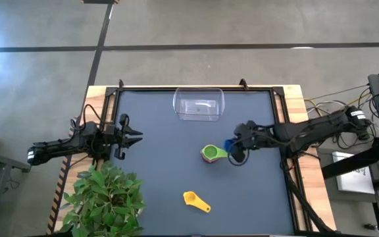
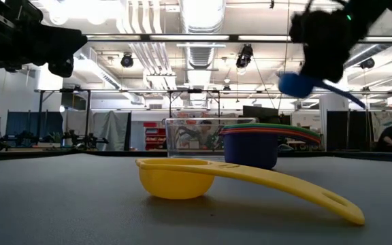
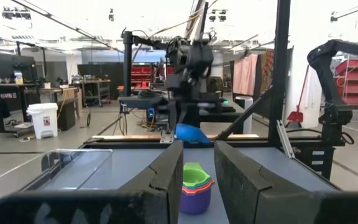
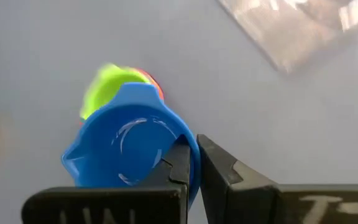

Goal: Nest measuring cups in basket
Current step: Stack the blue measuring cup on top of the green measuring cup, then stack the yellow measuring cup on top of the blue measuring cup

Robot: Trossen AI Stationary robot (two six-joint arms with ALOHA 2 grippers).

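The blue cup (image 4: pixel 126 146) is pinched at its rim by the right gripper (image 4: pixel 193 163) and held in the air, just beside and above the nested stack (image 1: pixel 210 153) — green on top — at mid-table. The clear basket (image 1: pixel 199 105) is seen at the far edge, w/ the yellow cup (image 1: pixel 196 200) lying alone nr the front. The left gripper (image 1: pixel 137 136) is parked over the table's left side, fingers slightly apart — nothing held.

The blue cup (image 4: pixel 129 146) hides most of the nested stack (image 4: pixel 114 84) beneath it (only green and a red sliver show); the clear basket (image 4: pixel 303 28) is cut off by the frame edge
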